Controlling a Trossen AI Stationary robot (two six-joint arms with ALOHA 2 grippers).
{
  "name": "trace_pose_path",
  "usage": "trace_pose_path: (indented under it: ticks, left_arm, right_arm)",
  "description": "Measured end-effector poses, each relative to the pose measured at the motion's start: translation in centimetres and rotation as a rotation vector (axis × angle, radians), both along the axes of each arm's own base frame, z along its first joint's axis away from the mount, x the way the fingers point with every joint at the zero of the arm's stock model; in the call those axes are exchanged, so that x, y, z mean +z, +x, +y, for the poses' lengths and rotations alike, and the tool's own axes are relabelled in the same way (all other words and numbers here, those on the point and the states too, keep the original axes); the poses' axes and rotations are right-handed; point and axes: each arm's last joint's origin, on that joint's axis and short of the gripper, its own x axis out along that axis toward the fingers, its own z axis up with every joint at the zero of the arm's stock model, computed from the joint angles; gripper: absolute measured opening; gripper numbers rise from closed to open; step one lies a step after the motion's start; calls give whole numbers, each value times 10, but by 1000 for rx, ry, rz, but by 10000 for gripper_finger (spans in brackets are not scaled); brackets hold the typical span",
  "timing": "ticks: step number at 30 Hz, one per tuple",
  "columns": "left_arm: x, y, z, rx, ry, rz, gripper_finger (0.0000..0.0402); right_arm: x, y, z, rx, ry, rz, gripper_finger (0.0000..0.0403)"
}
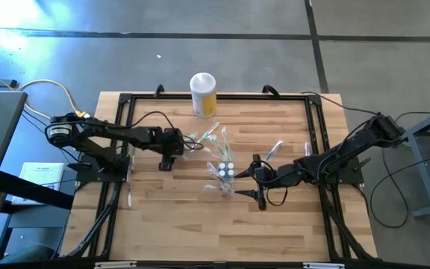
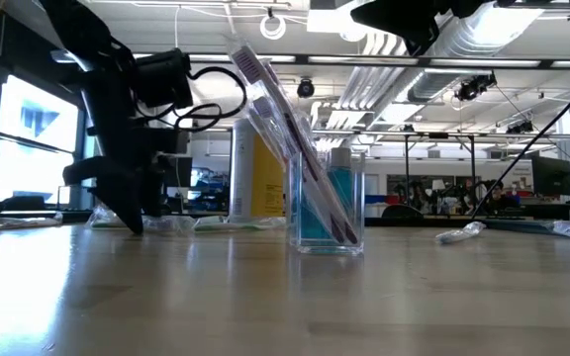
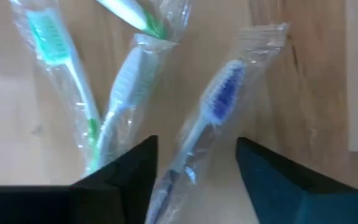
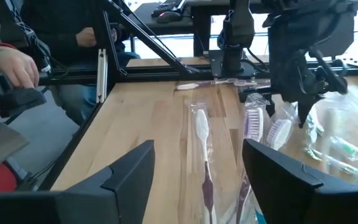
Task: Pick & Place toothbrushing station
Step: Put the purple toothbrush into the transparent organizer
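The left gripper (image 3: 194,171) is spread around a blue-bristled wrapped toothbrush (image 3: 213,115), centre frame; squeezing should be centred. The right gripper (image 4: 197,177) is released.

- Both arms are built of dark, near-black segments with rounded joint housings.
- Black cables loop loosely along each arm, one curling beside the left claw (image 1: 172,158) and another under the right claw (image 1: 259,181).
- The claw fingers (image 4: 127,173) are flat, angular, matte black wedges.
- A yellow cable runs to the left arm's base.
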Motion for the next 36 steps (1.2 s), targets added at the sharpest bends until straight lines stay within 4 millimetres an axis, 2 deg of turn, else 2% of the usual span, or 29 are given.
trace_pose_path:
  ticks: [3,7,9,14,18,23,30,36]
  left_arm:
    - [-1,-1,0,5,-30,4,157]
    - [-1,-1,-2,-42,-75,0,47]
    - [-2,-1,-4,-58,-101,-5,15]
    - [1,2,-12,-77,-76,6,6]
    - [17,10,-26,-100,-43,21,3]
    - [57,17,-50,-134,3,-29,1]
    - [120,4,-86,-56,156,-130,1]
    - [179,-8,-120,-4,123,-515,1]
  right_arm:
    - [0,0,0,0,0,1,234]
    - [-1,0,0,-1,-3,15,234]
    - [-2,0,0,-2,1,21,234]
    - [-2,-1,0,-2,1,21,234]
    - [-2,-1,0,-2,-1,26,234]
    - [-3,-1,0,-3,0,34,234]
    - [-6,-2,0,-7,9,63,234]
    - [-6,-2,0,-7,7,64,234]
